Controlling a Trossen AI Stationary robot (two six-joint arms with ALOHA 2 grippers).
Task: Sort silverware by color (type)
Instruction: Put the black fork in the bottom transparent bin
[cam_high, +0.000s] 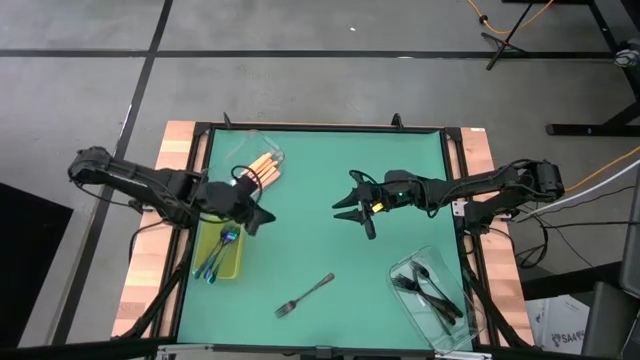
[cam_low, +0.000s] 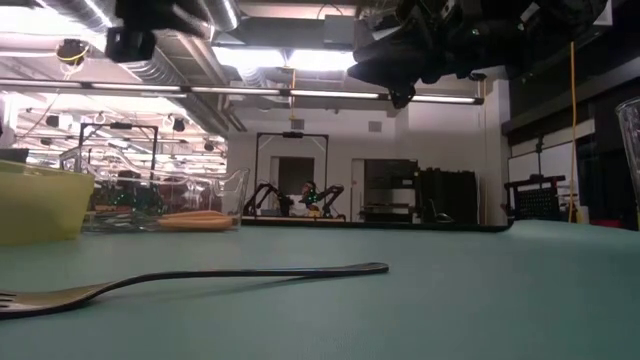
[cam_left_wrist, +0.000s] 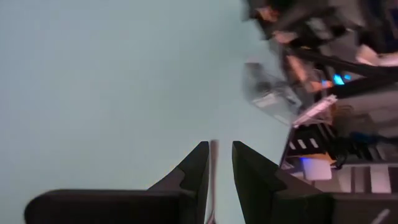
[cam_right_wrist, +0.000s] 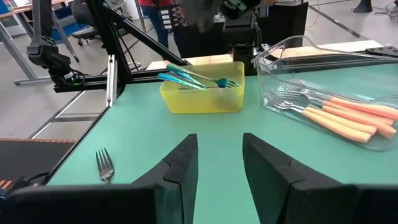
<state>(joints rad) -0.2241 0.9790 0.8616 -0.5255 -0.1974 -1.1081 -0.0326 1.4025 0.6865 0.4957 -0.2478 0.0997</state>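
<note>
Between the fingers of the left gripper (cam_high: 262, 215) a thin pale strip shows in its wrist view, but I cannot tell if it is a fork or only the mat, so I cannot say whether these narrowly parted fingers (cam_left_wrist: 193, 174) hold anything. This gripper hangs just beside the yellow-green tray (cam_high: 235, 266) and near the clear tub (cam_high: 246, 150) with the orange-handled forks (cam_high: 264, 169). The right gripper (cam_high: 356, 214) hovers over the middle of the green mat (cam_high: 320, 160); its fingers (cam_right_wrist: 183, 165) are parted and nothing is between them.

Outward from there, 1 loose fork (cam_high: 305, 295) lies flat on the mat, toward the front edge, well apart from both grippers. In the right wrist view its tines (cam_right_wrist: 104, 163) show off to one side of the fingers, not between them. It looks silver-grey in the high view and dark in the low view, so its kind is not sure. The blue-green iridescent forks (cam_high: 220, 248) rest in the yellow-green tray, and the dark forks (cam_high: 428, 288) lie in the clear tub (cam_high: 400, 268) at the front right.

I judge the loose fork to be light, stiff and smooth, so it may slide or turn when it is pinched. It lies very low on the mat. The best hold seems to be across the slim handle near its middle, with the fingers coming straight down on both sides.
</note>
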